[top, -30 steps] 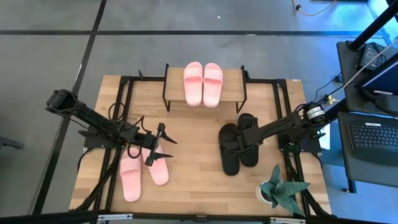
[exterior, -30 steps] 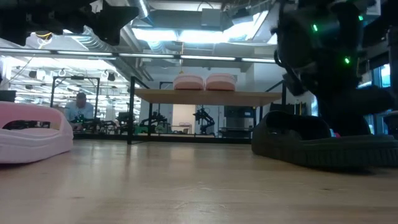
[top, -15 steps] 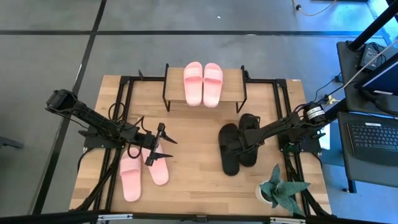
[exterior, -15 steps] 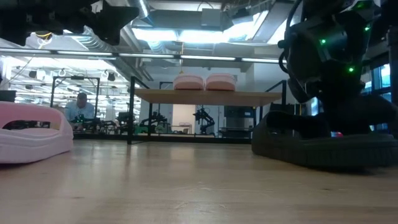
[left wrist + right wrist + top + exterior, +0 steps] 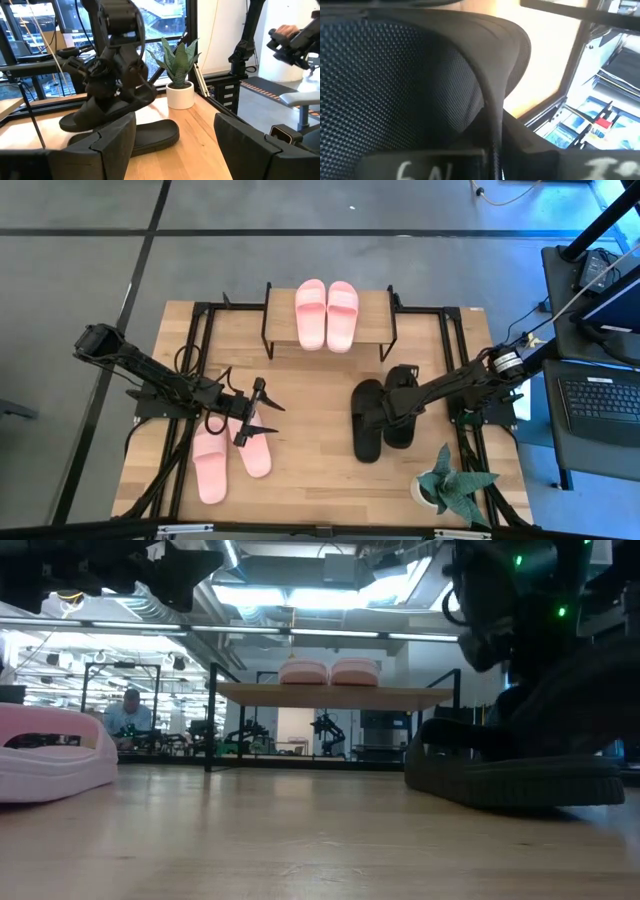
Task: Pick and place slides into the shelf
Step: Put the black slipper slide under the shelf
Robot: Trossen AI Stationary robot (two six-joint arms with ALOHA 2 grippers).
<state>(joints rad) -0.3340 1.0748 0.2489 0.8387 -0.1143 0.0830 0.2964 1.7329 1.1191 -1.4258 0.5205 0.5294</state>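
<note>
Right gripper (image 5: 388, 412) jaws clamp a black mesh-textured slide (image 5: 107, 107), tilted above its flat mate (image 5: 145, 136); left gripper (image 5: 262, 412) jaws gape, empty.

Light wooden tabletop (image 5: 310, 380) on a black metal frame. At the middle of its far edge stands a small rack with a light wood top board and thin black legs (image 5: 375, 310); a pair of light pink slides (image 5: 326, 313) lies on top. Two more pink slides (image 5: 230, 455) lie near the front-left corner. One black slide (image 5: 365, 435) lies flat right of centre. White-potted spiky green plant (image 5: 447, 483) at the front-right corner.
</note>
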